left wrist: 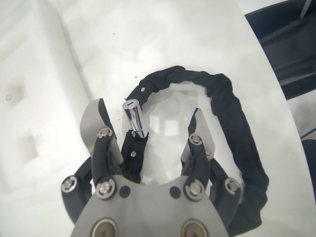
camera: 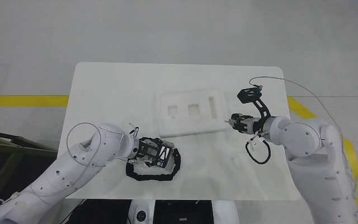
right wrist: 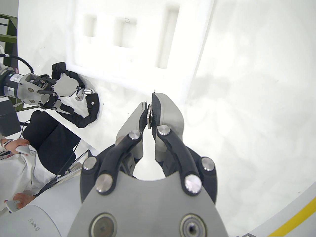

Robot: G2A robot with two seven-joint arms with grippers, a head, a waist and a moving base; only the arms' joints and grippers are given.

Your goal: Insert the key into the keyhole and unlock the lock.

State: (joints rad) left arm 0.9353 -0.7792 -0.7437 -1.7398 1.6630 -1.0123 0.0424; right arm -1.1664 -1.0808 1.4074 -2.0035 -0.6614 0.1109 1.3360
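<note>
Key (right wrist: 148, 117) pinched in right tool (right wrist: 149, 104), left tool (left wrist: 147, 108) astride lock (left wrist: 134, 119).

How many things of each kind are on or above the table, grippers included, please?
chain lock: 1
key: 1
foam tray: 1
grippers: 2, the left gripper open, the right gripper shut on the key
Total: 5

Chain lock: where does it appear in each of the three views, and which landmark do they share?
Top view: chain lock at the table's near edge, beneath the left end effector.
Left wrist view: chain lock curves round in front of the open end effector.
Right wrist view: chain lock far off, at the other arm.
Shared landmark: the white foam tray beside it.
</note>
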